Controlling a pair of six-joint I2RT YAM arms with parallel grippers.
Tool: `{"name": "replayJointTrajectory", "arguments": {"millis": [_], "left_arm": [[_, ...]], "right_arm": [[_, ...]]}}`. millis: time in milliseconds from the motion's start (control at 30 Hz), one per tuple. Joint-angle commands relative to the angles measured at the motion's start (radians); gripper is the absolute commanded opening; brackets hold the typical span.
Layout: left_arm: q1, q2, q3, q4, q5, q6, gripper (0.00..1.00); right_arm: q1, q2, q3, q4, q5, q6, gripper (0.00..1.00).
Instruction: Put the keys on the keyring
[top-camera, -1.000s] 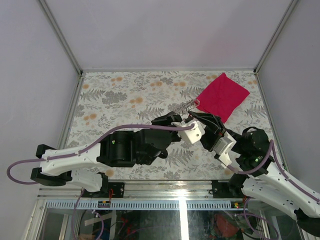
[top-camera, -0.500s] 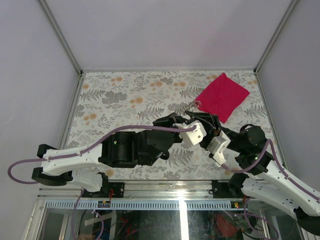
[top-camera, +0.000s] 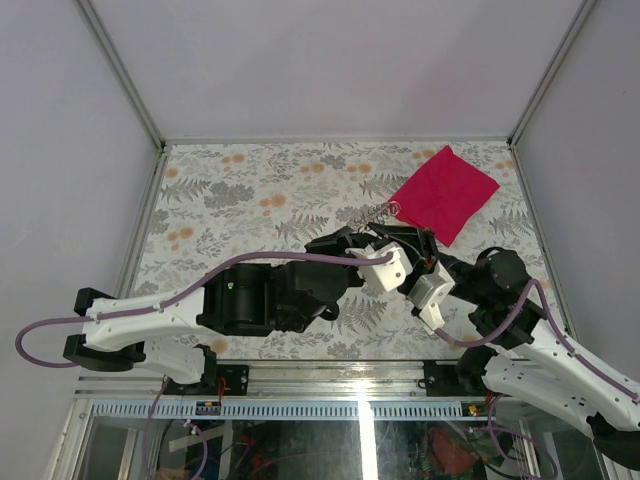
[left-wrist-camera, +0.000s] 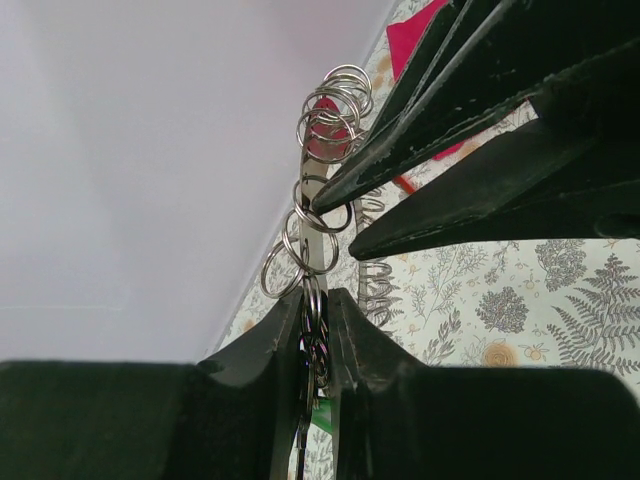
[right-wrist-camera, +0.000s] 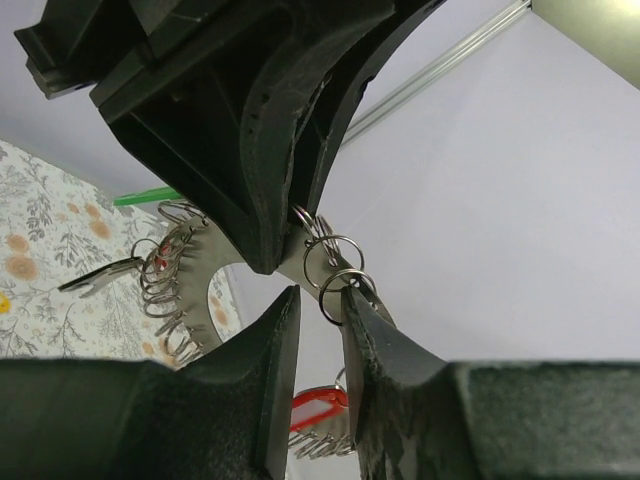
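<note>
The left pincer (left-wrist-camera: 315, 300) is clamping tight on the keyring (left-wrist-camera: 335, 110), its fingers pressing together on the thin metal strip that carries the stack of split rings. The right pincer (right-wrist-camera: 320, 295) is standing narrowly apart, its tips framing one split ring right at the mouth; whether it is actually touching that ring, I cannot tell. The red key (right-wrist-camera: 315, 405) is hanging low in the bunch, and a small green tag (left-wrist-camera: 320, 415) is peeking out behind the left fingers. The yellow key is not showing clearly.

Compared with a second ago, the right arm has been sliding in toward the left pincer and its tips have been narrowing.

All this is happening just off the near-left corner of the red cloth (top-camera: 445, 192), with the coil of rings held in the air and only overlapping that corner as seen from above. The cloth is lying on a floral-patterned worktop (top-camera: 230, 190), with pale lilac walls and metal frame posts rising around it.
</note>
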Motion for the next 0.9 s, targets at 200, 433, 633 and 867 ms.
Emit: {"name": "replayJointTrajectory", "arguments": {"millis": [200,433,633,867], "left_arm": [[-0.027,-0.010,0.064,0.042,0.004,-0.023,0.00],[-0.037,-0.008,0.080,0.040,0.030,-0.053,0.00],[-0.043,-0.003,0.089,0.033,0.041,-0.073,0.00],[-0.044,-0.011,0.087,0.034,0.031,-0.084,0.00]], "right_arm": [[0.003,0.026,0.027,0.052,0.065,-0.059,0.27],[0.004,0.034,-0.005,0.139,0.078,-0.072,0.29],[0.004,0.044,-0.017,0.205,0.088,-0.077,0.16],[0.003,0.009,-0.024,0.210,0.108,-0.046,0.00]]}}
